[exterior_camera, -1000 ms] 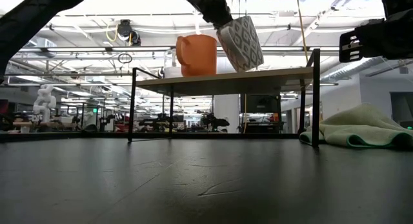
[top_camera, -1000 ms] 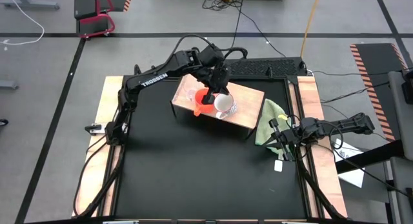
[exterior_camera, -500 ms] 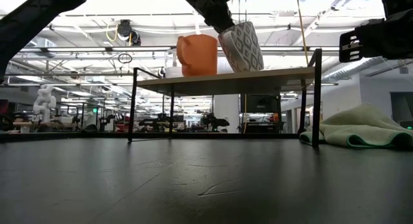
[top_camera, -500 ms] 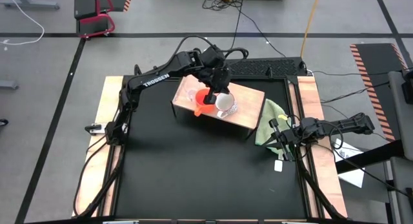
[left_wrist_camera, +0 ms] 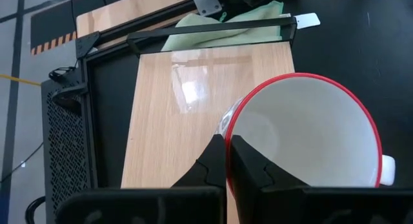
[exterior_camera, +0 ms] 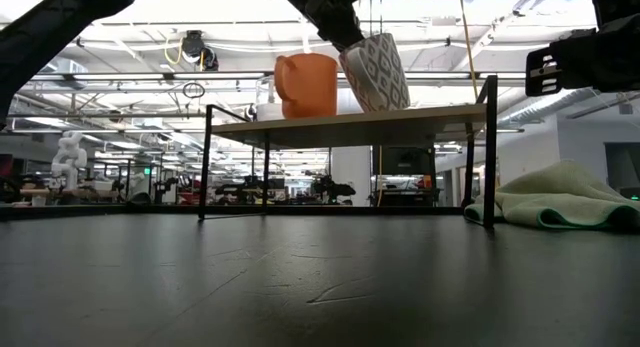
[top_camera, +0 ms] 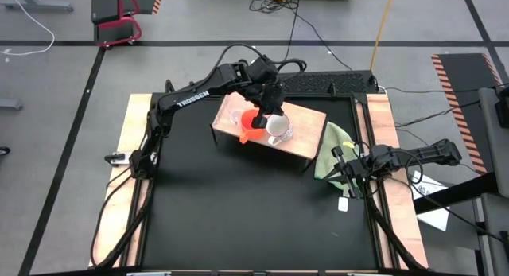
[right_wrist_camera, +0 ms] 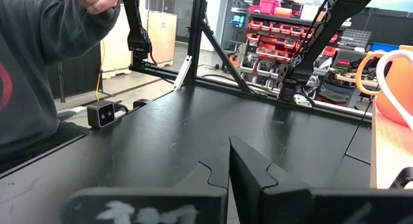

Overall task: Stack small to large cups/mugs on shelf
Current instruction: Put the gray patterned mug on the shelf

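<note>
Three cups point(top_camera: 259, 123), one shelf point(top_camera: 306, 134), one cloth point(top_camera: 332, 145).

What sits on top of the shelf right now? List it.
On the shelf: the orange-red mug, the white patterned mug tilted in the left gripper, and a clear cup. The arm hides part of the board.

Shelf point(left_wrist_camera: 168, 114): pale wood board with a smooth, slightly glossy face that throws back light, on thin black metal legs point(exterior_camera: 489, 152). Counter point(top_camera: 254, 204): matt black top, pale wood side strips point(top_camera: 119, 188); green cloth point(exterior_camera: 565, 202) soft and rumpled. Orange mug point(exterior_camera: 306, 85) smooth with a dull sheen; white mug point(exterior_camera: 376, 71) smooth, dark-patterned outside, glossy white inside with a red rim; clear cup point(top_camera: 235, 117) looks like glass or clear plastic.
</note>
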Tool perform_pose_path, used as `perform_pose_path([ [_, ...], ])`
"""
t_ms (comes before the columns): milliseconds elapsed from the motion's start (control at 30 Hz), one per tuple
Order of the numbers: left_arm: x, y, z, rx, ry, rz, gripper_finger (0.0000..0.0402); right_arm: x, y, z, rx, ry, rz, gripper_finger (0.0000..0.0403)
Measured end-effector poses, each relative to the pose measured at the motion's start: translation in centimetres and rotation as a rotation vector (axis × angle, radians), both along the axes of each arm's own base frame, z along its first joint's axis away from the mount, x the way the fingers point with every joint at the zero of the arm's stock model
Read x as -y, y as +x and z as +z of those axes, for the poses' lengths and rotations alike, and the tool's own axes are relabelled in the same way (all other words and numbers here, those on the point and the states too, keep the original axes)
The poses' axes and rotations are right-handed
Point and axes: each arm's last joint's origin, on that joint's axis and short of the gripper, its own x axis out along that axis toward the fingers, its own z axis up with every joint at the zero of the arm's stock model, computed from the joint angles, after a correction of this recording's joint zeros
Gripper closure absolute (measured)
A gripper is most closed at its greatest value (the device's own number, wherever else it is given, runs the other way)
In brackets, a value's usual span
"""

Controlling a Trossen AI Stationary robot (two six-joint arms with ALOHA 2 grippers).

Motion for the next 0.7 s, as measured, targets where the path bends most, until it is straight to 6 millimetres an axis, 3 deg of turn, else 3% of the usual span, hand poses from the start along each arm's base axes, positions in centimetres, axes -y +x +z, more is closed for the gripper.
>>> perform_pose_path([
  [433, 0.7, 0.4, 0.0, 0.012, 0.012, -0.027, 0.0398, 0.0, 0.0, 0.0, -0.001, 0.002, 0.0, 0.0403],
  [700, 2.8, 0.4, 0.0, -0.031, -0.002, -0.076, 0.0398, 0.0, 0.0, 0.0, -0.003, 0.009, 0.0, 0.0403],
])
